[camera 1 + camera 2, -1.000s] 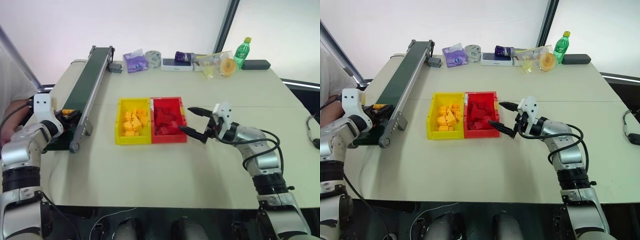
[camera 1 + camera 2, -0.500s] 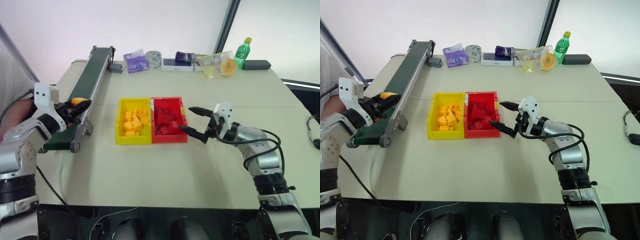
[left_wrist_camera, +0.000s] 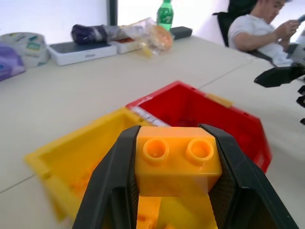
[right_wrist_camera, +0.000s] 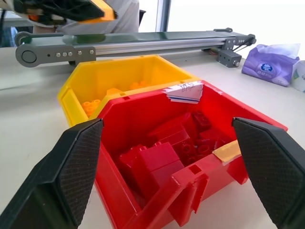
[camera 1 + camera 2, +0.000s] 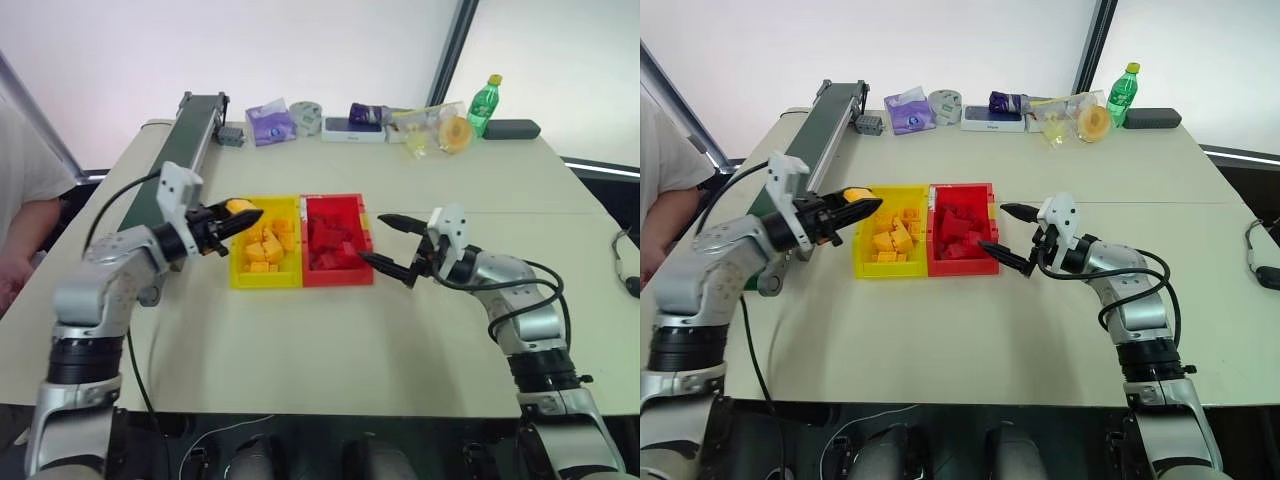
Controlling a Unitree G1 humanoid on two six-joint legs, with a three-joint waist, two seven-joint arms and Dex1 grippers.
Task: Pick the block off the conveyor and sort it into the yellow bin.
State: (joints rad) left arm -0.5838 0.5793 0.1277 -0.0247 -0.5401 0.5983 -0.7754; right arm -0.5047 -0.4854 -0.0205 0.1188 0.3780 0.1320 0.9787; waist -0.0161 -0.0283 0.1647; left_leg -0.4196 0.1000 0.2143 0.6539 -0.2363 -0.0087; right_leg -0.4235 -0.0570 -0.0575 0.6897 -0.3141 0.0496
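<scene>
Your left gripper (image 5: pixel 238 213) pinches the block (image 3: pixel 177 162) studs-up between both fingers, held above the left rim of the yellow bin (image 5: pixel 240 274), off the conveyor (image 5: pixel 185 150). Your right gripper (image 5: pixel 388 245) is spread wide, level, just right of the red bin (image 5: pixel 366 235), its fingers bracketing that bin's right wall. Bare table (image 5: pixel 330 340) lies open on the near side of both bins.
</scene>
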